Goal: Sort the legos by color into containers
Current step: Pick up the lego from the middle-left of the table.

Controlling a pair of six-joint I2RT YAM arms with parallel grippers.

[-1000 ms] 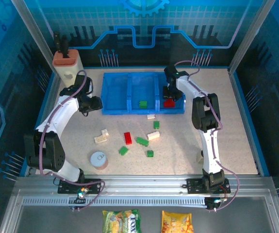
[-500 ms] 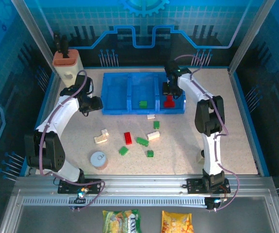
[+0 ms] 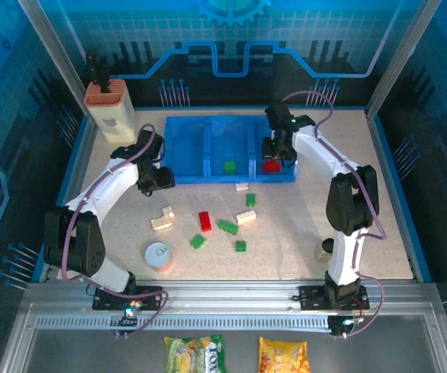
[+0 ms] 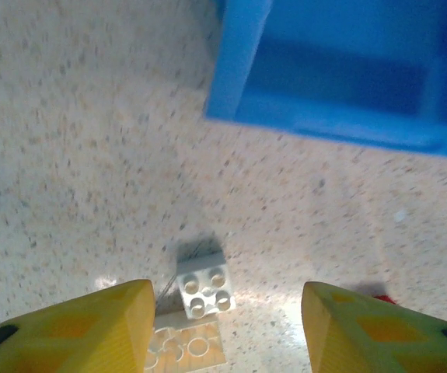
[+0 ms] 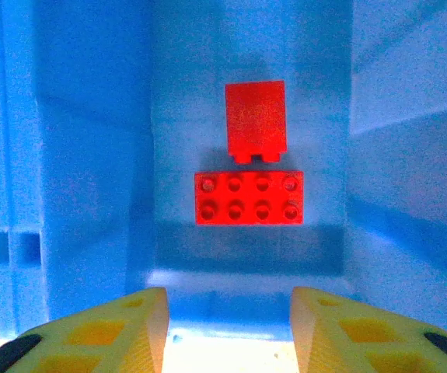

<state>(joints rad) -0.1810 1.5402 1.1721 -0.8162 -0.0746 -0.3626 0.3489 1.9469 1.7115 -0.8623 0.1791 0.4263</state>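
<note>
While the right claw [image 5: 227, 305], jaws apart and empty, hangs over the blue tray [image 5: 91, 155] with two red bricks [image 5: 249, 197] sorted just ahead, the left claw [image 4: 227, 311], also apart and empty, hovers near a cream brick [image 4: 204, 286], probably its next pickup.

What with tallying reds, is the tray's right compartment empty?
Not empty: two red legos lie inside the right compartment.

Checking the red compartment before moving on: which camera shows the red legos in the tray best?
Right wrist: the two red legos lie close up and unobstructed, studs visible, in one compartment of the blue tray. In top external they are a small red patch at the right pincer. Left wrist faces the tray's left end.
</note>
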